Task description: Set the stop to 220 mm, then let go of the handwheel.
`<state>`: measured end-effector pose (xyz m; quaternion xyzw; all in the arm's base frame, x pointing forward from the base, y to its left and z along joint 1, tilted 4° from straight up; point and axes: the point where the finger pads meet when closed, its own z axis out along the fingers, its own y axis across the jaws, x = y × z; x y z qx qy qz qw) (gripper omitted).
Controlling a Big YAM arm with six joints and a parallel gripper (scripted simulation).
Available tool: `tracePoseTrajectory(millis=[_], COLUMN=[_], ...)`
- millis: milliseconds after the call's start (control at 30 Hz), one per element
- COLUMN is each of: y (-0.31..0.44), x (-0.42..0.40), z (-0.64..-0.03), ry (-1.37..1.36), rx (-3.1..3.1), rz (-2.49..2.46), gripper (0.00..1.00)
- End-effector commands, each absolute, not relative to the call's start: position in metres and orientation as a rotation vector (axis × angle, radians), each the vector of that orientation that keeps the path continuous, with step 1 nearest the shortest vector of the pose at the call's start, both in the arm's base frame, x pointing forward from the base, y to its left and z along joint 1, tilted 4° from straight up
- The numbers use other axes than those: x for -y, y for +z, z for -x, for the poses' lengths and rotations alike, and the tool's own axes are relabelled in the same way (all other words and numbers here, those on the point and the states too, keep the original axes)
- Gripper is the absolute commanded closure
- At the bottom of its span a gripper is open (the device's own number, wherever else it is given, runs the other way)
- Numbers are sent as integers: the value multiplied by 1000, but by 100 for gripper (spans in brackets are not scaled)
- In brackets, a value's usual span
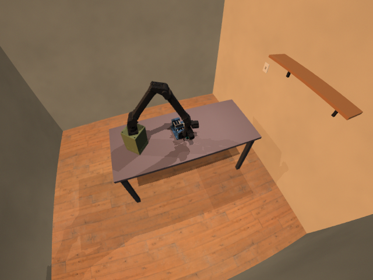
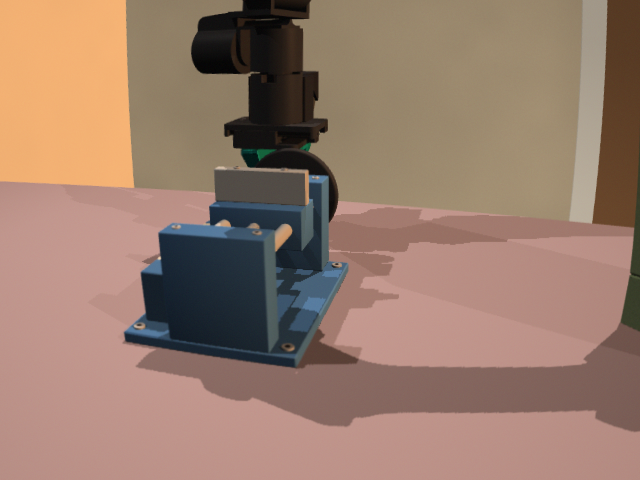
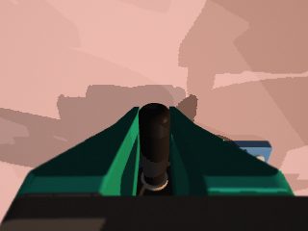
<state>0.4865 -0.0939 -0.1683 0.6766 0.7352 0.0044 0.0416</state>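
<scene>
A blue stop fixture (image 1: 179, 130) (image 2: 232, 289) stands on the table (image 1: 217, 132) (image 2: 465, 310). A grey stop plate (image 2: 261, 186) sits on its blue carriage, which rides on tan rods (image 2: 283, 236). A black handwheel (image 2: 323, 178) is at the fixture's far end. My gripper (image 3: 154, 116) (image 2: 273, 155) (image 1: 188, 137), with green fingers, comes down from above the wheel and is shut on the handwheel's black crank handle (image 3: 154, 144). In the wrist view the handle stands between the two fingers, and a blue corner of the fixture (image 3: 257, 149) shows at the right.
The arm's olive base box (image 1: 134, 140) stands on the table's left part; its edge shows at the far right of the exterior view (image 2: 633, 289). A wooden shelf (image 1: 316, 84) hangs on the right wall.
</scene>
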Motion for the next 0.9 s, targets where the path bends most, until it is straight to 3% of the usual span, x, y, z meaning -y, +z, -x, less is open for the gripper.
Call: tracePoseTrajectory(millis=[0,867], y=[-186,-186], x=[102,103], z=[-479,-476], ry=[0,0], rx=[-2251,-2250], rz=[-2076,-2075], gripper=[94,94])
